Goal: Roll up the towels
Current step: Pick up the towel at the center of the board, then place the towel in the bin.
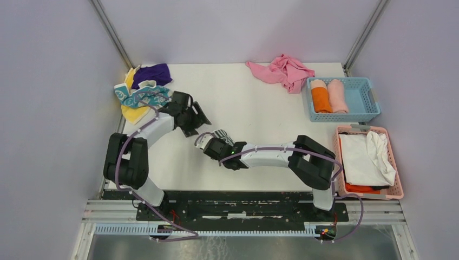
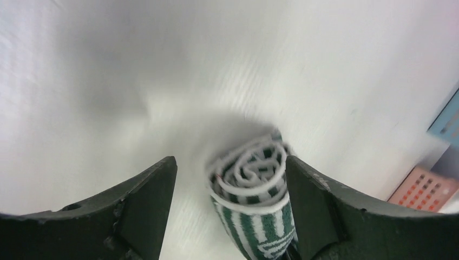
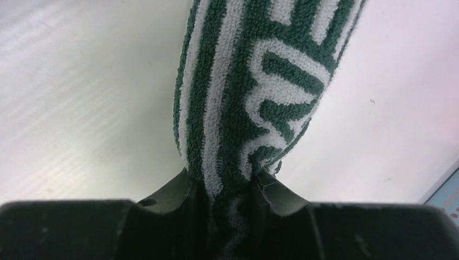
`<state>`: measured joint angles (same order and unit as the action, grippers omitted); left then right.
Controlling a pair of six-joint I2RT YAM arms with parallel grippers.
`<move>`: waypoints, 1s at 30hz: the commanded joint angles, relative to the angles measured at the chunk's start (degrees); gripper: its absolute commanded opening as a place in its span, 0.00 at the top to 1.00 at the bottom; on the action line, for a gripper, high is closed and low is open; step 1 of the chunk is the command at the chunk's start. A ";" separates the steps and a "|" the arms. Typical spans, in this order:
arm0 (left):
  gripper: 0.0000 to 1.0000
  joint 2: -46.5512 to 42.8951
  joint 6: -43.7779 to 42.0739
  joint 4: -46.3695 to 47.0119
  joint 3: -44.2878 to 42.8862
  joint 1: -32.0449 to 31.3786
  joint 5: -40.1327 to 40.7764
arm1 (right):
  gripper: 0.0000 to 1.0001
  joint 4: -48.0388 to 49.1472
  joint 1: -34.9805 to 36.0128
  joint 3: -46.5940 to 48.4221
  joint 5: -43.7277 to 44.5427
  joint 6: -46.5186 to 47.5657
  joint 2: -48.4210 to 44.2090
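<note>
Jaws of right gripper (image 3: 224,181) pinched on one end of rolled green-and-white striped towel (image 3: 254,81), near middle of white table (image 1: 254,103); left gripper (image 2: 230,162) spread wide, roll's spiral end framed between its fingers (image 2: 146,206), ungripped; other towels (image 1: 142,89) heaped at far-left corner

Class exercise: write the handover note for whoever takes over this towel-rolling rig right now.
Left gripper: open, facing the roll's spiral end.
Right gripper: shut on the striped towel, mid-table.
Done: the striped towel is rolled. The blue basket holds an orange roll and a pink roll.
Left: the purple towel, yellow towel and teal-and-white towel lie unrolled in a pile, far left.
</note>
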<state>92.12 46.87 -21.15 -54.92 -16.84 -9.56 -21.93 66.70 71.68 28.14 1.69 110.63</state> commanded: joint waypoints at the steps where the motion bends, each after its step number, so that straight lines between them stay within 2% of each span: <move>1: 0.19 -2.12 -9.86 -7.40 -10.42 8.24 1.60 | 1.00 -10.41 -2.56 -2.61 0.06 -2.81 -2.70; 4: 0.19 -5.80 -14.08 -12.27 -15.21 11.07 2.33 | 1.00 -13.22 -4.63 -1.31 3.41 -1.92 -6.66; 7: 0.18 -12.19 -17.44 -13.71 -15.95 11.48 6.30 | 1.00 -15.14 -7.28 0.71 7.39 -0.29 -11.18; 12: 0.13 -24.99 -22.08 -7.75 -7.80 11.52 7.77 | 1.00 -17.46 -13.73 2.77 16.82 6.17 -17.37; 14: 0.00 -29.24 -23.23 -7.25 -5.34 11.29 10.09 | 1.00 -18.65 -17.65 3.81 18.25 8.88 -19.91; 18: 0.01 -30.36 -25.64 -8.88 -4.03 7.98 15.36 | 1.00 -18.67 -27.25 5.84 21.62 15.63 -24.11; 23: 0.01 -32.15 -26.26 -10.74 -3.94 3.64 21.61 | 1.00 -13.52 -42.72 7.97 21.95 23.71 -26.78; 26: 0.01 -32.92 -27.07 -11.47 -3.97 0.59 25.88 | 1.00 -8.17 -51.80 8.59 19.98 28.75 -25.95; 30: 0.01 -33.14 -27.03 -11.78 -3.30 -1.93 27.60 | 1.00 -1.65 -63.05 11.83 17.31 32.17 -20.90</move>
<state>60.60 22.85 -33.28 -58.33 -16.82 12.67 -32.32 10.98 78.65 45.19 27.51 86.74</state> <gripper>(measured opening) 0.990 0.348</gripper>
